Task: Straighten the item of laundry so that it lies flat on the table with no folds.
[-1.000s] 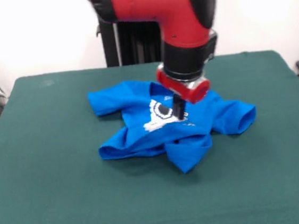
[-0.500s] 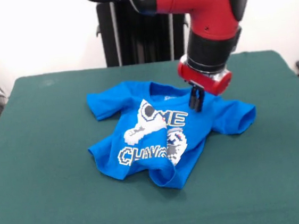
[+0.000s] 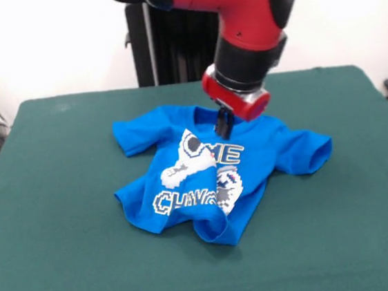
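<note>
Red arm (image 3: 236, 16) angled down, jaws over rumpled blue T-shirt (image 3: 210, 168), green table (image 3: 67, 256)

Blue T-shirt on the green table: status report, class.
Black gripper above collar, grip unclear. Bright blue printed T-shirt creased, hem folded. Dark green felt table: nothing blocking.

Blue T-shirt (image 3: 217, 167) rumpled mid-counter (image 3: 68, 270), print partly folded, hem bunched toward 6 o'clock. Tool (image 3: 224, 130) poised at the collar, 12 o'clock side, arm (image 3: 243, 22) above.
</note>
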Controlling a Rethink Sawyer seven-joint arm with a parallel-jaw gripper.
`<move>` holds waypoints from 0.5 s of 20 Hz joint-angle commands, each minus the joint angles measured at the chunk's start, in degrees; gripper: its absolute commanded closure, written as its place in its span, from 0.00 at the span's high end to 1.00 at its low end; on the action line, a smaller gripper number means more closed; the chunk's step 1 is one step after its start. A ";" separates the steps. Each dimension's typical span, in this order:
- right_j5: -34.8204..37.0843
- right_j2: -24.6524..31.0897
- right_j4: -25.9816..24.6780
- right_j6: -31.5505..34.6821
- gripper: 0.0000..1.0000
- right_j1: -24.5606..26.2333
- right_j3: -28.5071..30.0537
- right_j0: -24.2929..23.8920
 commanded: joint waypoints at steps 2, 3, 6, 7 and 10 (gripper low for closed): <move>0.37 0.02 -0.96 3.17 0.00 9.41 -3.31 1.12; -0.49 1.04 -0.62 2.35 0.00 10.31 -3.54 0.25; -3.26 3.90 0.23 0.68 0.00 12.63 -4.04 -1.77; -4.20 4.98 0.52 0.30 0.00 13.38 -4.17 -2.37; -5.44 7.29 1.29 -0.36 0.00 14.80 -4.72 -3.21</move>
